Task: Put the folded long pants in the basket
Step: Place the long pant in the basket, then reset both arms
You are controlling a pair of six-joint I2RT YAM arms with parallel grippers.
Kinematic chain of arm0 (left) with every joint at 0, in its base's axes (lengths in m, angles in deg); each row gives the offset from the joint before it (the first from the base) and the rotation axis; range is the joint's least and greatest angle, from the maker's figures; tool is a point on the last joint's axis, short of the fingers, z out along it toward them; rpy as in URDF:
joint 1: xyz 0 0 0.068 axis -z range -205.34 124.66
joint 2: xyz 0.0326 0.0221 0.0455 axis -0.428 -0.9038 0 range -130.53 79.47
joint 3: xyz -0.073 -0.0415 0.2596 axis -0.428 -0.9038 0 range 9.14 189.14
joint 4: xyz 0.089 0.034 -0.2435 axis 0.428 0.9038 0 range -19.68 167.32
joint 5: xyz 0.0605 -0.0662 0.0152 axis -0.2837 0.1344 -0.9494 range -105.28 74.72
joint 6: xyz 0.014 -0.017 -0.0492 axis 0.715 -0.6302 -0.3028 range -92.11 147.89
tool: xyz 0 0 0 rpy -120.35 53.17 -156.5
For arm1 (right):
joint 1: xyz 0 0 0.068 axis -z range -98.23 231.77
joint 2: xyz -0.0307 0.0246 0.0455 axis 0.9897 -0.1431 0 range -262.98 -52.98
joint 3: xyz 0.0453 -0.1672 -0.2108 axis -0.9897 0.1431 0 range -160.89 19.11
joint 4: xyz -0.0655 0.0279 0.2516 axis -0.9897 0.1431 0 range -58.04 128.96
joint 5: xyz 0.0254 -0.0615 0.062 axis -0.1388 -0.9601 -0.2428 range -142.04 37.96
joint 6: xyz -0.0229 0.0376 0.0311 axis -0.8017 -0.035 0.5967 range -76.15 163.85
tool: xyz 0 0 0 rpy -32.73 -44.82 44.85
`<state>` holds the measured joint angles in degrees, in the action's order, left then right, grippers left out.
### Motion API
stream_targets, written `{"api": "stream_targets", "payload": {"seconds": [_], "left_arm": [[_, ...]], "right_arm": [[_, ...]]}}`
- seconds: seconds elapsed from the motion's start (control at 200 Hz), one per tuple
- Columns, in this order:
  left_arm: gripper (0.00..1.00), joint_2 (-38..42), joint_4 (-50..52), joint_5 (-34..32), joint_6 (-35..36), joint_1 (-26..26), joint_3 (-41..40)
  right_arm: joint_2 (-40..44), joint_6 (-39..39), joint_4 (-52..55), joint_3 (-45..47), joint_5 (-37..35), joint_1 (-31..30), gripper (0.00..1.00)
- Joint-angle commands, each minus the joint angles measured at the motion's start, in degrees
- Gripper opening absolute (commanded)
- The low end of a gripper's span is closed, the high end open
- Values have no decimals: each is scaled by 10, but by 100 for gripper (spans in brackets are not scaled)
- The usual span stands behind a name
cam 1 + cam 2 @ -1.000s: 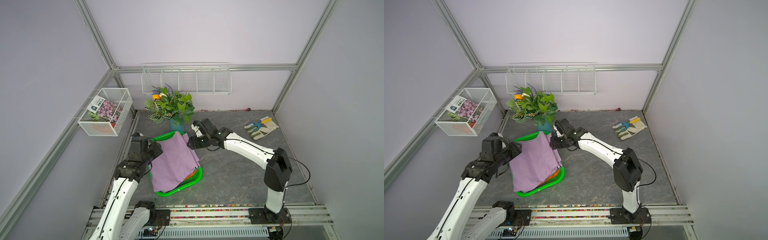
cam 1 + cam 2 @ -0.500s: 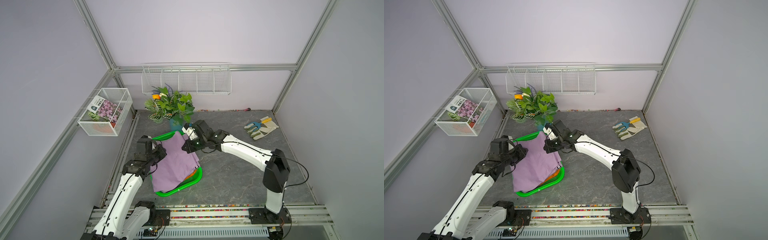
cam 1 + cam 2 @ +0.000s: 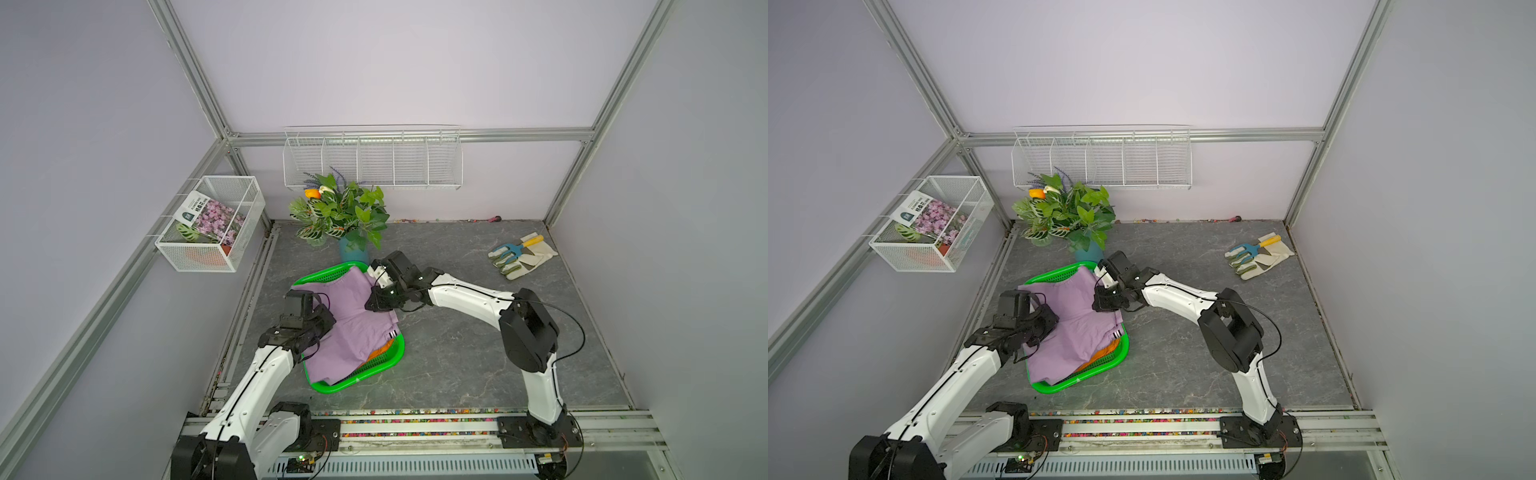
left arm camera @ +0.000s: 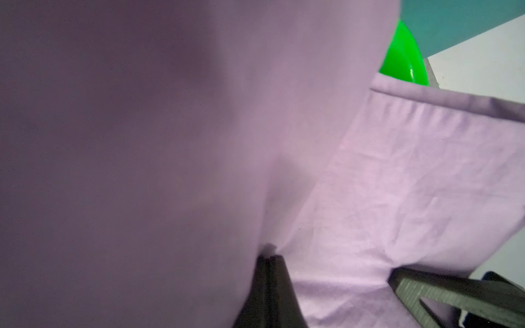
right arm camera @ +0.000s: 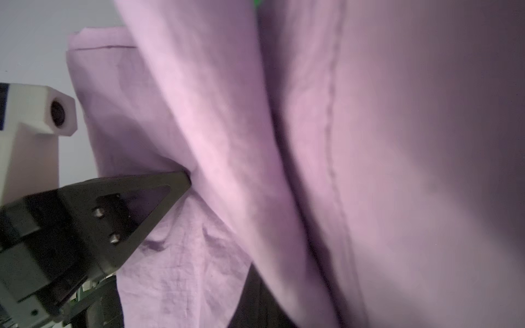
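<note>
Lavender pants (image 3: 353, 320) over green basket (image 3: 357, 380), both grippers clamped on them.
Basket: 9 o'clock side of grey desk (image 3: 457, 365). Left gripper (image 3: 323, 318) pinches the cloth's 9 o'clock edge, right gripper (image 3: 376, 302) its 2 o'clock edge; cloth drapes across the basket, orange pants (image 3: 383, 348) showing beneath at 4 o'clock.

Soft, even light is filling both top views, only faint shadows showing on the surface (image 3: 457, 353), the wide lens splaying the frame rails (image 3: 195, 79) outward. In both wrist views the lavender pants (image 4: 142, 142) are crowding the lens, blurring and dimming to one side.
</note>
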<state>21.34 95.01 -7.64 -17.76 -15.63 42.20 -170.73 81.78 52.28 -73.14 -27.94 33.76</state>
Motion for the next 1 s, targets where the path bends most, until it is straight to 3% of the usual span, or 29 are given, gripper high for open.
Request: {"api": "stream_targets", "payload": {"seconds": [0.0,0.16,0.39,0.53,0.645,0.705,0.735,0.76,0.855,0.91,0.995], "left_arm": [[0,-40,-26,1,10,-2,-8],[0,-86,-5,5,23,-2,31],[0,-3,10,4,37,-3,97],[21,42,-20,-23,76,-3,132],[26,57,-82,-87,143,-3,115],[28,56,-129,-138,180,-2,89],[28,56,-158,-158,203,-2,74],[28,56,-184,-166,226,-2,59],[43,48,-304,-196,320,-2,-3],[66,42,-354,-243,340,-3,-31],[69,28,-411,-228,371,-26,-58]], "right_arm": [[-11,-3,13,18,-42,4,0],[-30,-12,19,8,-52,2,0],[59,-47,-20,30,-66,0,2],[132,-95,6,25,-98,17,9],[192,-130,55,42,-159,60,22],[225,-158,60,74,-200,93,35],[242,-164,59,95,-234,109,49],[257,-173,53,116,-260,126,55],[312,-222,-8,212,-316,194,58],[340,-235,-42,260,-325,242,58],[374,-251,-102,336,-312,316,59]]}}
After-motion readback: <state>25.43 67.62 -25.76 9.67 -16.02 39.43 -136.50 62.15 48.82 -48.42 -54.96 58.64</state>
